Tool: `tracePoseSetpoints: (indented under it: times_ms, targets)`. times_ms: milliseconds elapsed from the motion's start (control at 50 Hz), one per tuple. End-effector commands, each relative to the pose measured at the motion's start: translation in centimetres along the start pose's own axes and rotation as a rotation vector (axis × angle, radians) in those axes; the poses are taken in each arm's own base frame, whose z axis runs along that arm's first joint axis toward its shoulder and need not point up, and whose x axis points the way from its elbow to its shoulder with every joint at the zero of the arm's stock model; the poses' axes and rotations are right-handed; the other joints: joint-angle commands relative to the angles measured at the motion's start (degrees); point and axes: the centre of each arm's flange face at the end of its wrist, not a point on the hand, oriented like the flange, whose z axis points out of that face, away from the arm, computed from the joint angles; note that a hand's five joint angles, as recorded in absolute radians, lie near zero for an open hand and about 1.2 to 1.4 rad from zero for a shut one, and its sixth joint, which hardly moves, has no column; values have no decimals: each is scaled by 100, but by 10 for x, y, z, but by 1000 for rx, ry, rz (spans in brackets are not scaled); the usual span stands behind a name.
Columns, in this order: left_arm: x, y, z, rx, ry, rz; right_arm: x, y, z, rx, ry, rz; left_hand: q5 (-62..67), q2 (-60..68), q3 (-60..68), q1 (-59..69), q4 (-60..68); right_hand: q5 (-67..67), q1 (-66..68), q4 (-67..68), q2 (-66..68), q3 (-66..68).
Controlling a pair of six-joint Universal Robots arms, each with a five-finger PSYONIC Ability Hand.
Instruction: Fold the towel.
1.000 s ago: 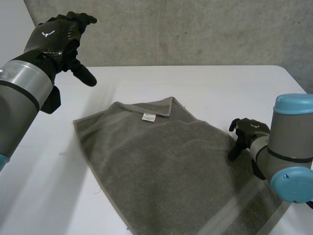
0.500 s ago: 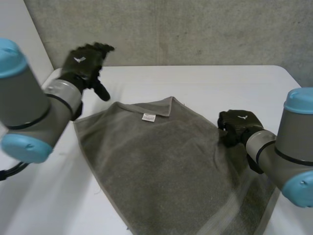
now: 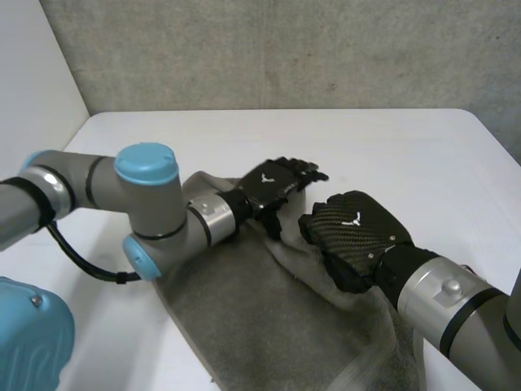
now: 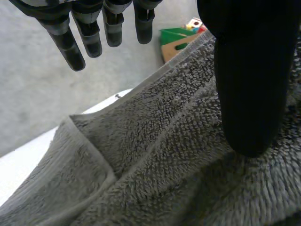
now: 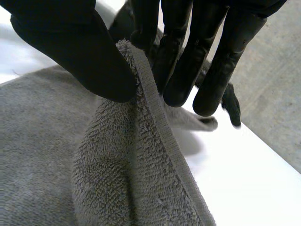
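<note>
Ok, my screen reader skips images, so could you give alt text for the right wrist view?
The right hand pinches a hemmed edge of the grey towel between thumb and fingers, holding it up in a ridge. The white table lies beyond.

The grey terry-cloth towel (image 3: 269, 318) is rough looped pile, flat woven hem; white table (image 3: 391, 147) smooth, matt; black right hand (image 3: 354, 232) — seemingly carbon-weave, faintly glossy.

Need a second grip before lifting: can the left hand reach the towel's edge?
Probably yes: the left hand hangs open over the towel, its edge between thumb and fingers, nothing in the way. The right hand pinches an edge.
</note>
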Motion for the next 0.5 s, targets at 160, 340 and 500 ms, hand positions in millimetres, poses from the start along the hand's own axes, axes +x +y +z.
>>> tracePoseSetpoints:
  times_ms: [160,340,500]
  targets:
    - [-32,-18,25,129,-303,427,39,0,21,-21,134,-16,6847,7058,7004,6988,7012,1388,2487,1208,1310,1239]
    - [-64,-156,5,528,-652,603,123,-56,67,113,491,-57,6847,7058,7004,6988,7012,1388,2487,1208,1310,1239]
    - [-56,-264,-47,769,-799,648,175,-158,64,609,779,-128,6847,7058,7004,6988,7012,1388,2487,1208,1310,1239]
